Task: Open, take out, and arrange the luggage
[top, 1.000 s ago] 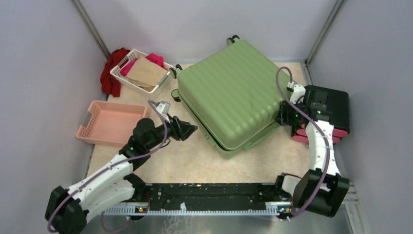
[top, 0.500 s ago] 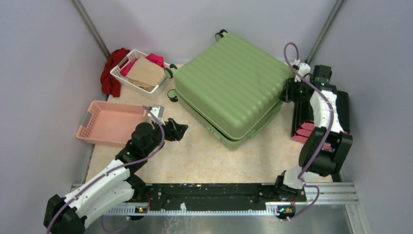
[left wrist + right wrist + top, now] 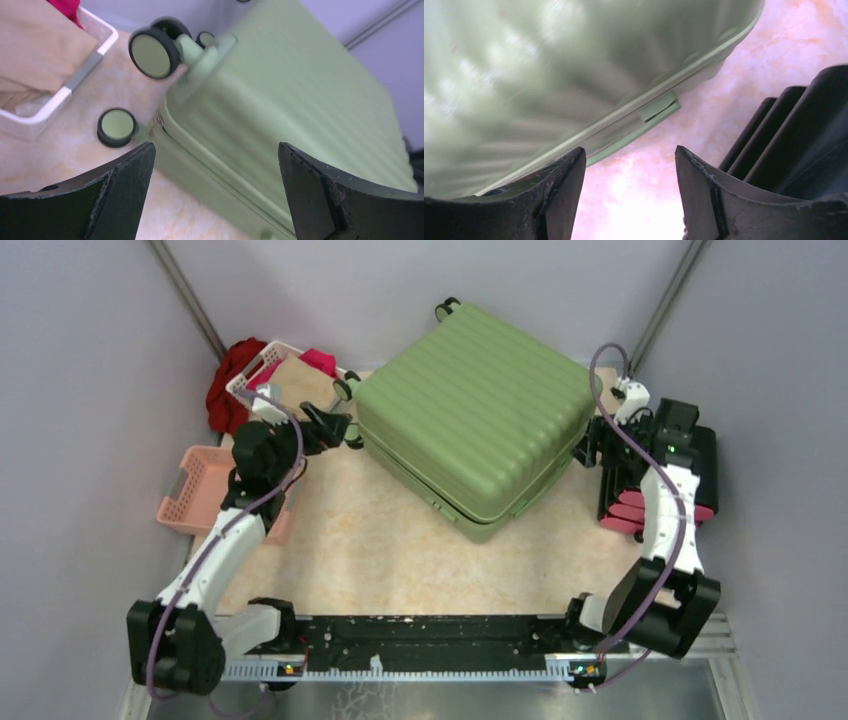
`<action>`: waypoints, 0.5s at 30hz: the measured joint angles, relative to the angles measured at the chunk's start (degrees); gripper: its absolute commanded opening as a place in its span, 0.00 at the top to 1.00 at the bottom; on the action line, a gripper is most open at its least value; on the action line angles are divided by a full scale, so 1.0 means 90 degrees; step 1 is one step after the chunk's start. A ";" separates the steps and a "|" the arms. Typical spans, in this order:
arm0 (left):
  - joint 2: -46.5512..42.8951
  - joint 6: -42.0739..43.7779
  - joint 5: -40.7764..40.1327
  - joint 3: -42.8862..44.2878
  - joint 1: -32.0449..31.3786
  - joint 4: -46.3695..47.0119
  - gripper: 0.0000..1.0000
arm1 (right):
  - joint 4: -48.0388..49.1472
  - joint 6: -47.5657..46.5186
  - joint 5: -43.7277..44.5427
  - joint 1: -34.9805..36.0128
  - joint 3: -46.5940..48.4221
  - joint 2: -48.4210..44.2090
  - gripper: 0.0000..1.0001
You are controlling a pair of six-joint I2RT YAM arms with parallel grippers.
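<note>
The luggage (image 3: 470, 430) lay closed at the back of the bench (image 3: 400, 560). The left hand (image 3: 215, 150) gaped empty by its wheels (image 3: 152, 50). The right hand (image 3: 629, 155) stood apart, apparently empty, at the opposite edge. Opening was not yet done; the next move likely called for finding the zipper.

The luggage (image 3: 470, 425) is ribbed, matt green hard plastic; the table (image 3: 400, 560) looks like smooth, mottled beige stone.

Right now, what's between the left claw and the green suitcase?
Only bare tabletop, shown in the left wrist view between the left gripper and the luggage.
</note>
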 measured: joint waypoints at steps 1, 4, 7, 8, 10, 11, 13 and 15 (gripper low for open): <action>0.0255 -0.0148 0.0100 0.0187 0.0192 0.0124 0.01 | 0.0012 0.0015 -0.0075 -0.0019 -0.0209 -0.0236 0.32; 0.1226 -0.0755 0.0491 0.0911 0.0644 0.0386 0.01 | 0.0087 0.0124 -0.0262 -0.0022 -0.0678 -0.0682 0.26; 0.2205 -0.1447 0.0721 0.1566 0.0874 0.0563 0.02 | 0.0284 0.0359 -0.0452 -0.0022 -0.1205 -0.1008 0.21; 0.2470 -0.1688 0.0767 0.1690 0.0920 0.0646 0.02 | 0.0374 0.0471 -0.0491 -0.0022 -0.1367 -0.1081 0.20; 0.2883 -0.2067 0.0809 0.1756 0.0974 0.0877 0.03 | 0.0568 0.0721 -0.0561 -0.0022 -0.1639 -0.1173 0.20; 0.3021 -0.2212 0.0809 0.1756 0.0988 0.0962 0.03 | 0.0673 0.0867 -0.0583 -0.0022 -0.1736 -0.1185 0.21; 0.3274 -0.2458 0.0804 0.1758 0.1010 0.1107 0.04 | 0.0950 0.1258 -0.0588 -0.0022 -0.1940 -0.1188 0.23; 0.3492 -0.2701 0.0801 0.1778 0.1020 0.1209 0.04 | 0.1146 0.1717 -0.0508 -0.0022 -0.2096 -0.1188 0.27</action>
